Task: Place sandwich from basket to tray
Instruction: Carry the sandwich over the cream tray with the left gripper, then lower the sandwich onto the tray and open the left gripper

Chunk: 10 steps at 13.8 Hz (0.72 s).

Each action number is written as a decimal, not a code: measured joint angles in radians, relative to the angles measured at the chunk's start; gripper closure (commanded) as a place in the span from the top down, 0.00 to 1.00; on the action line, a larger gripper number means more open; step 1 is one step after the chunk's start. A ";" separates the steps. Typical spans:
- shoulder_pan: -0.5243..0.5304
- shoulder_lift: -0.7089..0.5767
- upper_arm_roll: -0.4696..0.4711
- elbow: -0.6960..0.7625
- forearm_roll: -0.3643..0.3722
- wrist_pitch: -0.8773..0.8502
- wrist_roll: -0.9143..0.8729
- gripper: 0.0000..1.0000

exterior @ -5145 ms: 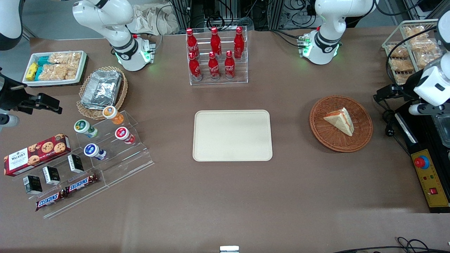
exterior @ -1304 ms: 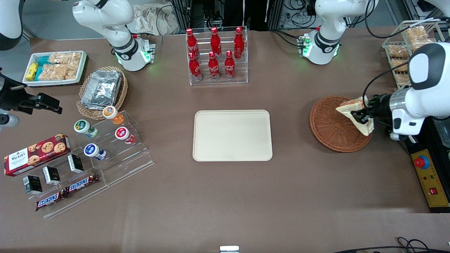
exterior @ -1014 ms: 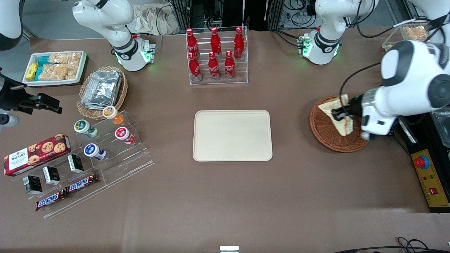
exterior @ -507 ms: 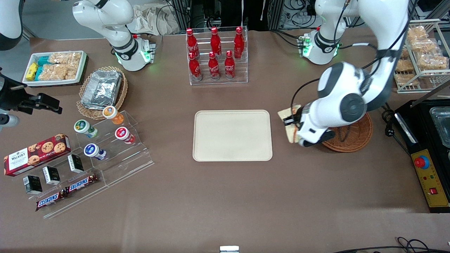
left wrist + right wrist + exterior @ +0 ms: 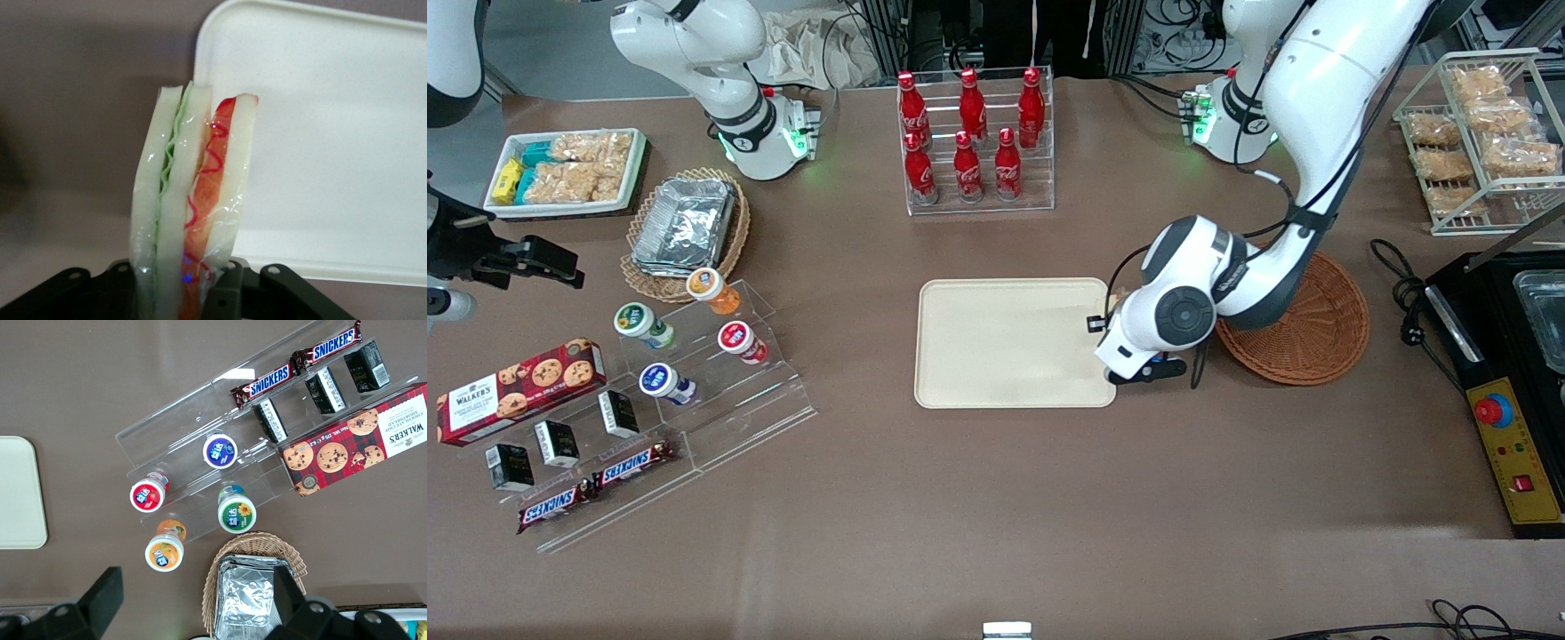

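Observation:
My left gripper (image 5: 1104, 325) is shut on the sandwich (image 5: 193, 200), a plastic-wrapped wedge of white bread with pale green and orange-red filling, held on edge between the black fingers (image 5: 230, 293). It hangs above the edge of the cream-beige tray (image 5: 1005, 347) on the side nearest the basket; the tray's corner and bare surface show in the left wrist view (image 5: 333, 133). In the front view the white wrist hides the sandwich. The reddish-brown wicker basket (image 5: 1325, 320) sits beside the tray toward the working arm's end, with nothing in it.
A clear rack of red cola bottles (image 5: 974, 142) stands farther from the camera than the tray. An acrylic stand with yogurt cups (image 5: 694, 338), a tan basket of foil containers (image 5: 685, 227) and a cookie box (image 5: 520, 378) lie toward the parked arm's end. A yellow control box (image 5: 1516, 453) lies near the basket.
The left arm lifted the sandwich out of the basket and carried it sideways toward the tray; it now hangs over the tray's edge. The basket is left empty.

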 measured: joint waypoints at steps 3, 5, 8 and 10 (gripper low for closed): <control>-0.033 0.063 0.000 0.040 0.039 0.000 -0.002 0.33; -0.048 0.096 0.000 0.063 0.052 0.000 -0.003 0.33; -0.058 0.138 0.000 0.079 0.086 0.000 -0.015 0.46; -0.058 0.156 0.001 0.092 0.092 0.000 -0.018 1.00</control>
